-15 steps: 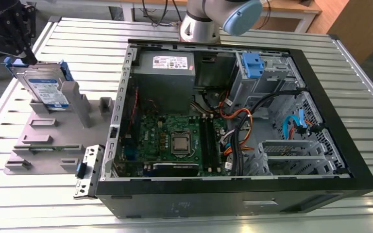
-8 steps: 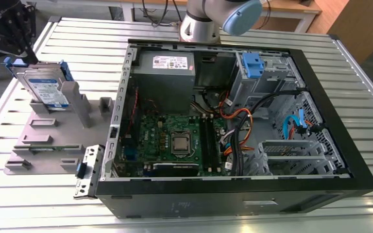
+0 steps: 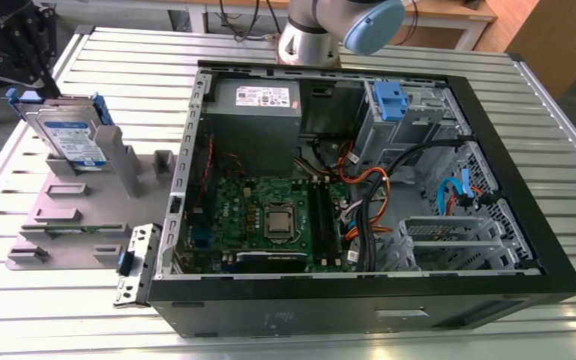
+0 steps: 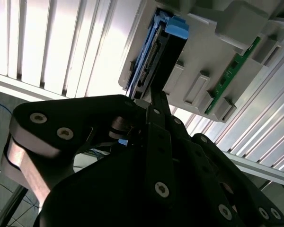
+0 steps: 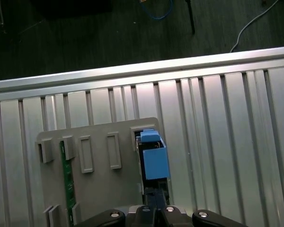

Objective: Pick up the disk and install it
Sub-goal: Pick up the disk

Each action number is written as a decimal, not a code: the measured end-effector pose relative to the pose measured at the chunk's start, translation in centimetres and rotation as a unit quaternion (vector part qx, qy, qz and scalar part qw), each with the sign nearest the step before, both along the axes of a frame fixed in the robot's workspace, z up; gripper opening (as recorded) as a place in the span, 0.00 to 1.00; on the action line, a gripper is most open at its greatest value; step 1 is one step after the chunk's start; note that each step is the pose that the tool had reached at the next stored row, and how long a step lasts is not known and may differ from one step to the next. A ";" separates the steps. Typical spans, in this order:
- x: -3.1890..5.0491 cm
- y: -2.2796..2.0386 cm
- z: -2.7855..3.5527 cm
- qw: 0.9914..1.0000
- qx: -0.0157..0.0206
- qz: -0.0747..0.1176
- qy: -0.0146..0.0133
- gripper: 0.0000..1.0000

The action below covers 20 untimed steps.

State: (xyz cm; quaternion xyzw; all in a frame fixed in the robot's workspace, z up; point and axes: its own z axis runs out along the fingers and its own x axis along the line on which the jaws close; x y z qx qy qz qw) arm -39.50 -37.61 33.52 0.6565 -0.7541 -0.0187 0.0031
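The disk (image 3: pixel 68 139), a silver drive with a blue-and-white label and blue rails, stands on edge in a slot of the grey holder (image 3: pixel 78 217) at the exterior view's left. My black gripper (image 3: pixel 48 94) hangs at the disk's upper far corner, by the blue rail end. In both wrist views the disk's end (image 4: pixel 161 61) (image 5: pixel 154 158) lies straight ahead of the gripper (image 4: pixel 154 94) (image 5: pixel 156 201), whose fingers are shut together with their tips at the drive's edge. I cannot tell whether they touch it.
The open computer case (image 3: pixel 528 225) lies right of the holder, with a grey power supply (image 3: pixel 253 112), a motherboard and a drive bay holding a blue bracket (image 3: pixel 390 101). A green memory stick (image 5: pixel 66 175) sits in the holder. The table is slatted metal.
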 end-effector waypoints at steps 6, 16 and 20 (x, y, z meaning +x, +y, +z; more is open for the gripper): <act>-0.03 0.00 -0.05 1.000 0.000 0.000 -0.001 0.11; -0.03 0.01 -0.17 1.000 0.000 0.000 -0.001 0.11; -0.03 0.01 -0.18 1.000 0.000 0.000 -0.001 0.11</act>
